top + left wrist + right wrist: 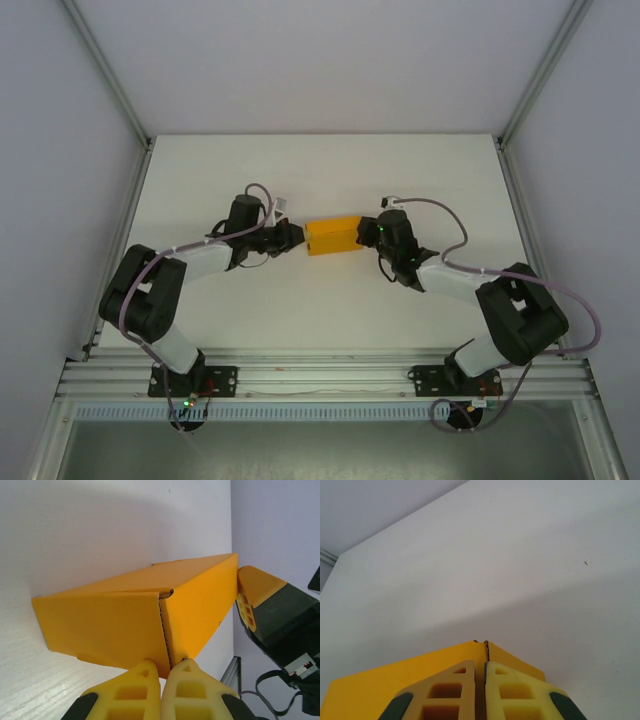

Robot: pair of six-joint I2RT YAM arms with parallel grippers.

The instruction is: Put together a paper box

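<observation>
Orange paper box (pixel 333 237) lengthwise left-to-right between left pincer (pixel 303 240) and right pincer (pixel 364 235).

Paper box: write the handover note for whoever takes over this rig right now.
Left gripper: shut, pinching a card edge of the paper box at its left end.
Right gripper: shut, pinching a card edge at the box's right end.
Where: the box is at the middle of the table, between the two grippers.
Done: the card is folded into a rectangular box shape.
Left: in the left wrist view one flap seam stands slightly ajar. It probably needs pressing or tucking before both ends are released.
</observation>
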